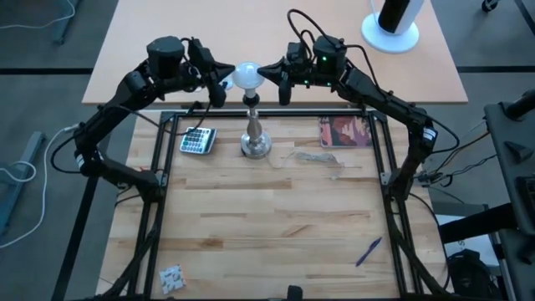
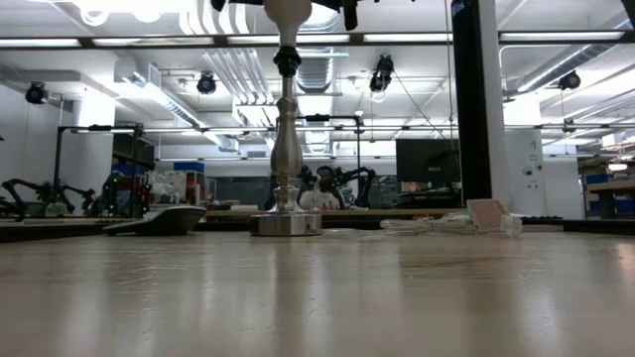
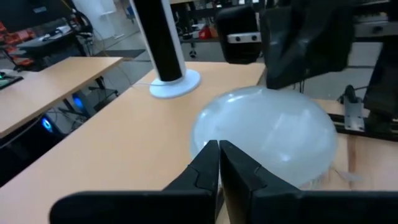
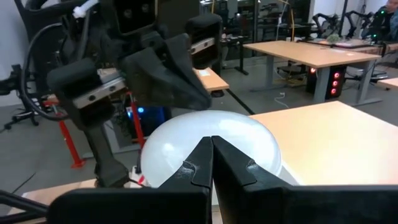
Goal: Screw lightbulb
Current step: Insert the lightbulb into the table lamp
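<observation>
Sitting on top of the silver stand (image 1: 255, 134) at the far middle of the surface (image 1: 276, 226), the lightbulb (image 1: 247, 75) looks seated in the socket; whether it is threaded fully home cannot be told. Left gripper (image 1: 219, 86) is just left of the bulb, right gripper (image 1: 282, 84) just right of it, each with jaws pressed together and holding nothing; in the wrist views the tips sit right at the glass, but contact cannot be confirmed. Judging by this, the bulb is placed and the screwing is mostly done or done; what may be left is a final turn and backing the arms away.

Around: calculator (image 1: 197, 140) left of the stand, a reddish booklet (image 1: 344, 131) to the right, a clear crumpled wrapper (image 1: 318, 159) between them, a blue pen (image 1: 368, 251) near right, a small card (image 1: 172, 277) near left. None blocks the stand. A white cylinder on a round base (image 1: 391, 25) stands on the far table, well apart.
</observation>
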